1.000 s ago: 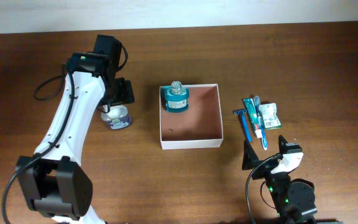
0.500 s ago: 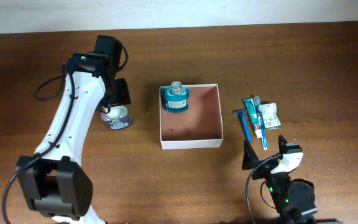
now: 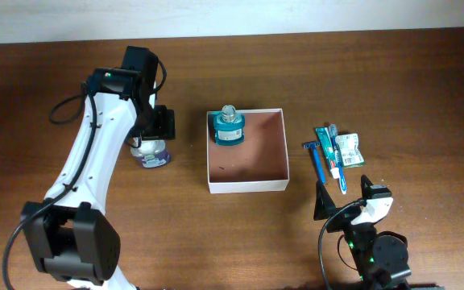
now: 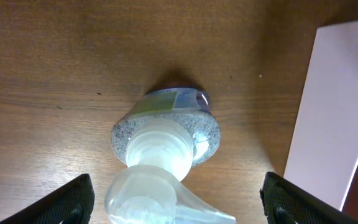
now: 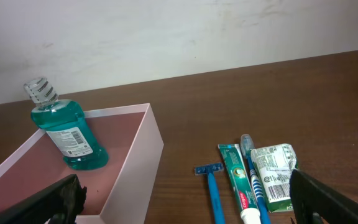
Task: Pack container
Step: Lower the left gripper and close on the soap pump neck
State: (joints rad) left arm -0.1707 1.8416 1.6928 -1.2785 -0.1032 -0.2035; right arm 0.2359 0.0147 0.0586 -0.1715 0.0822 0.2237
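**Where the pump bottle stands outside the box, the left arm lines up its grab**

Seen from overhead, the container (image 3: pixel 246 184) sits mid-table with a teal bottle (image 3: pixel 229 127) upright in its far-left corner. The left gripper (image 3: pixel 153 134) hangs over a clear pump bottle (image 3: pixel 150 153) just left of the container. To the container's right lie a razor (image 3: pixel 316 161), a toothpaste tube (image 3: pixel 329 149), a toothbrush (image 3: pixel 338 167) and a small packet (image 3: pixel 349 149). The right gripper (image 3: pixel 345 197), near these, has its jaws spread and empty.

From the left wrist, the jaws stand wide apart on either side of the pump bottle (image 4: pixel 166 134), touching nothing; the container wall (image 4: pixel 337 118) shows at the right. The pickup likely goes best if the fingers drop lower and close on the round body rather than the slippery pump head, keeping it centred between them. The bottle's green label band cannot be read.

From the right wrist, the teal bottle (image 5: pixel 70 140) carries a white label of fine print, too small to read. The toothpaste tube (image 5: pixel 235 174) shows a red mark and the packet (image 5: pixel 275 174) green print, neither legible.
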